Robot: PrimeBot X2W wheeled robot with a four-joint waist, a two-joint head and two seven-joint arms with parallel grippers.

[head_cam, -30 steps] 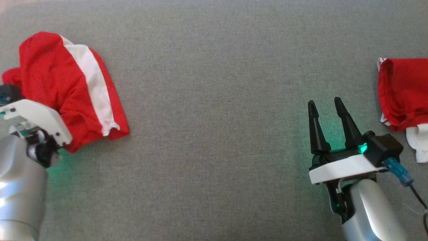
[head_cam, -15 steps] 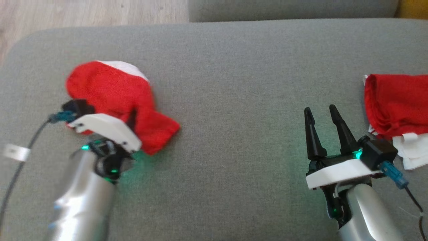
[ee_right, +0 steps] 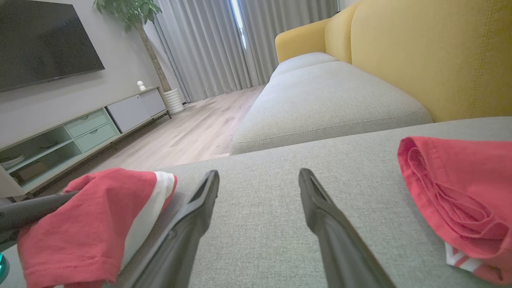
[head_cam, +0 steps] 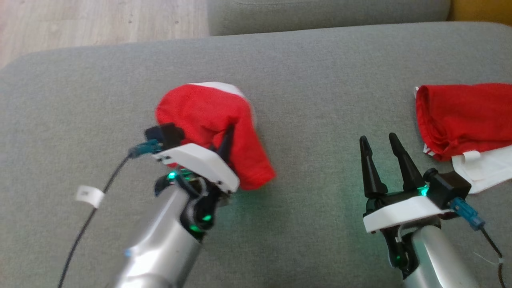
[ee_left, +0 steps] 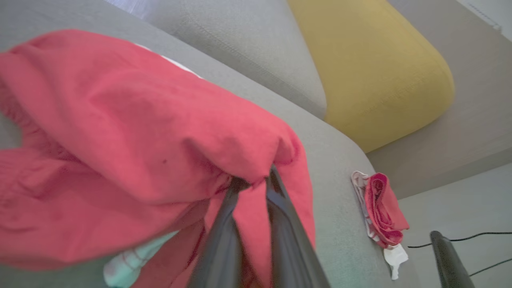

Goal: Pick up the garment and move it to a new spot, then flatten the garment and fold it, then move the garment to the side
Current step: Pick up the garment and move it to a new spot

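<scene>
Your left gripper is almost closed and pinches a fold of the red garment. In the left wrist view the two fingers stand close together, and the cloth gathers into a small bunch at their tips. From this bunch the garment spreads out mostly to the left of the fingers, and one part falls down along their right side. A white stripe runs on the edge of the garment farthest from the gripper. You cannot tell if the low end of the cloth touches the grey seat or hangs just above it. A dark cable with a white label leads away from the wrist to its left.

Your right gripper is well apart from the left one, on its right side. Its jaws are wide and hold nothing; in the right wrist view you see bare seat between the two fingers. The garment is to the left of these fingers. A second red cloth lies on the seat to the right of the fingertips, near them but not touching. A white piece comes out from under this cloth on the side nearer to the wrist. Beyond the seat there is another grey cushion, a yellow backrest and a wooden floor.
</scene>
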